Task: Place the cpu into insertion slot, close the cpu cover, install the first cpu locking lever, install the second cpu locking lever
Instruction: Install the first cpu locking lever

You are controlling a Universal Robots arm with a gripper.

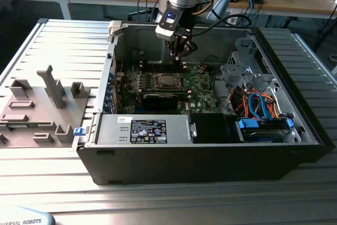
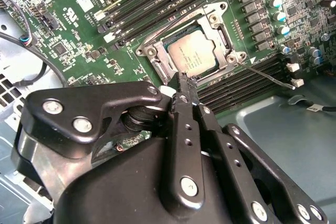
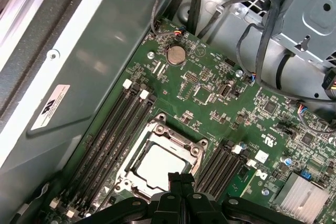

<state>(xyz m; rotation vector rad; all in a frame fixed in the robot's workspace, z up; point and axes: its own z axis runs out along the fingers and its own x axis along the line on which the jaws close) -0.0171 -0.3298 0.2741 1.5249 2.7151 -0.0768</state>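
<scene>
The cpu [image 2: 195,53], a silver-grey square, lies in the insertion slot [image 2: 157,59] on the green board. The cpu cover [image 2: 220,30], a silvery frame, lies flat around it. One thin wire locking lever [image 2: 270,75] juts out from a socket corner over the memory slots. My gripper [image 2: 181,78] hangs just above the socket's edge with its black fingers pressed together and nothing between them. In the first wrist view the gripper [image 3: 181,178] is right beside the cpu [image 3: 157,166] and cover [image 3: 176,137]. The exterior view has the gripper [image 1: 179,54] over the cpu [image 1: 168,81].
The board sits deep in an open black computer case [image 1: 200,156]. Memory slots [image 3: 107,135] flank the socket on both sides. A drive cage with cable bundles [image 1: 253,104] fills the exterior view's right, and a grey fixture tray [image 1: 42,109] stands outside on its left.
</scene>
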